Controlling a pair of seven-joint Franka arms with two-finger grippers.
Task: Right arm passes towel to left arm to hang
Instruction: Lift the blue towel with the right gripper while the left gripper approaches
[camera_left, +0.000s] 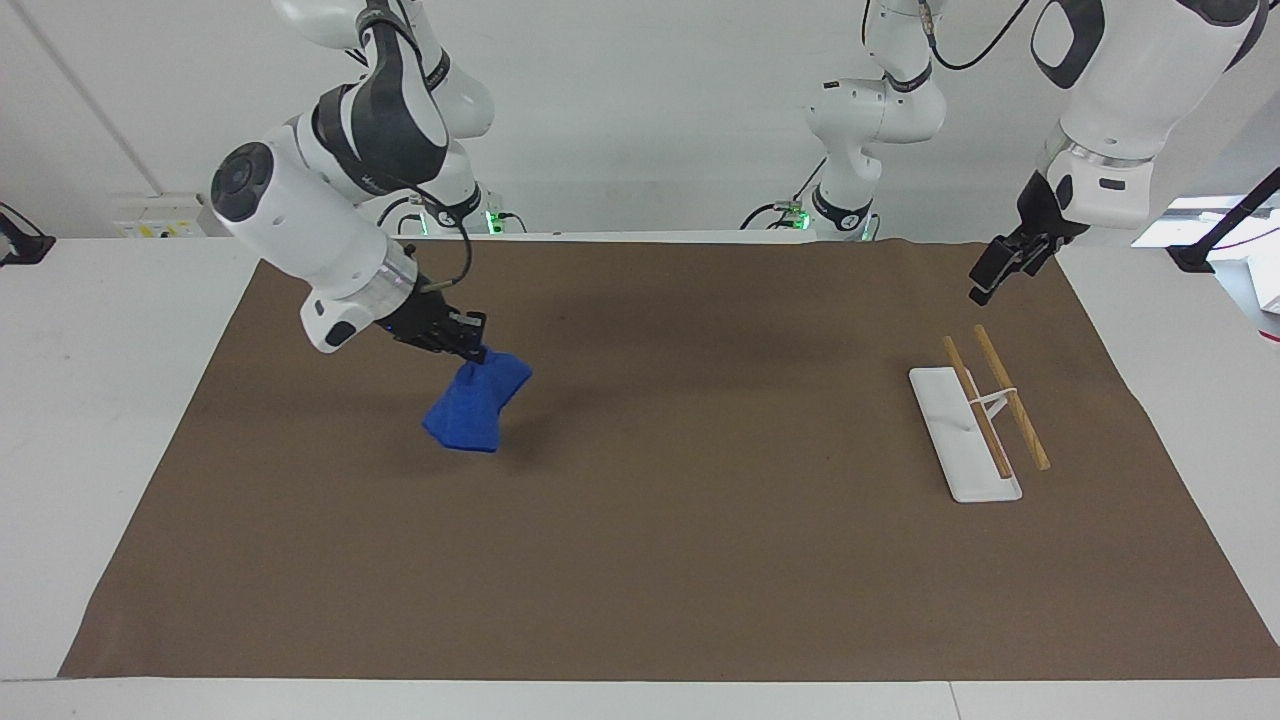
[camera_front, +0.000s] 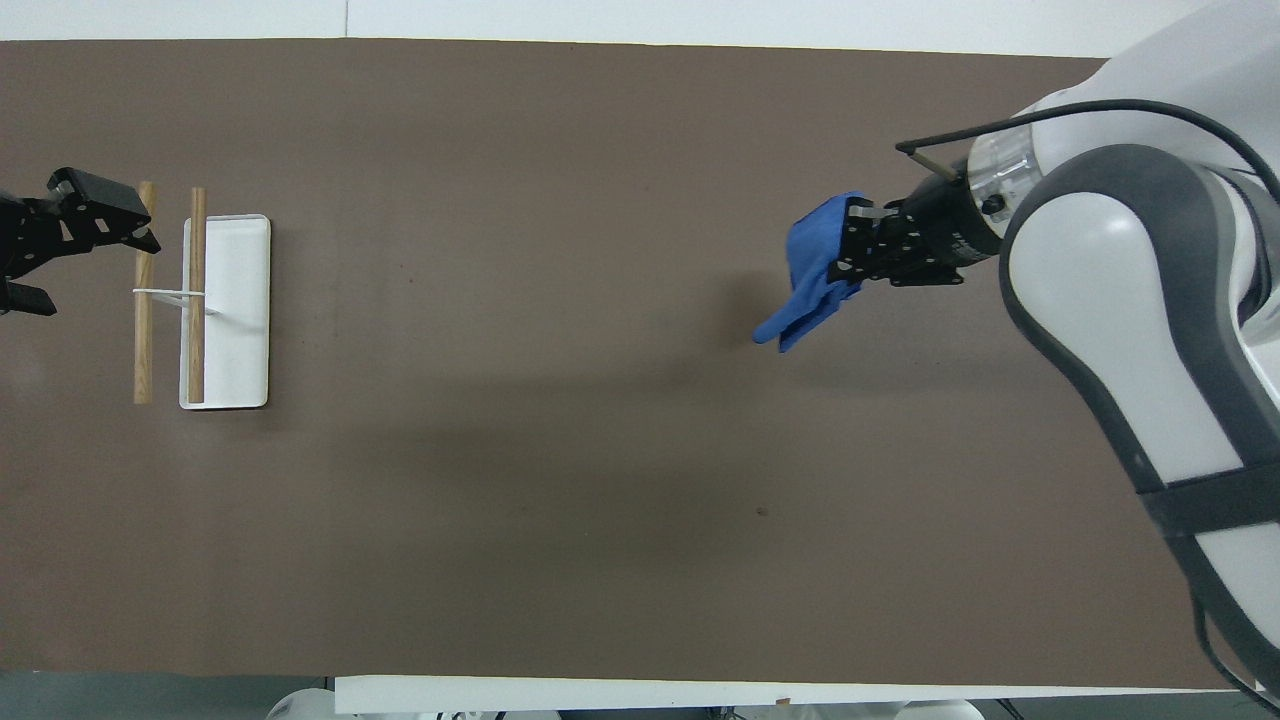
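1. The right gripper (camera_left: 470, 345) was clamped on the upper edge of the towel (camera_left: 475, 408), which hung bunched in the air over the brown mat (camera_left: 640, 560) toward the right arm's end of the table, clear of the surface.
2. The left gripper (camera_left: 1003, 262) hovered over the mat near the rack (camera_left: 978, 420), its fingers apart and empty.
3. The likeliest trouble was judged to be the handover itself: the cloth drooped in a crumpled wad, so the left gripper might find no clean edge to pinch, or might catch only one thin layer that would slip free.
4. A second risk was release timing; if the right gripper let go before the other had closed, the towel would drop to the mat.
5. The small corner loop could not be made out, so hanging by it looked uncertain.
6. The towel was soft, royal-blue and folded on itself, narrow at the grip and wider below.
7. The rack was a flat white rectangular base carrying two thin wooden rods on a slim white support.
8. The mat was matte brown and flat.
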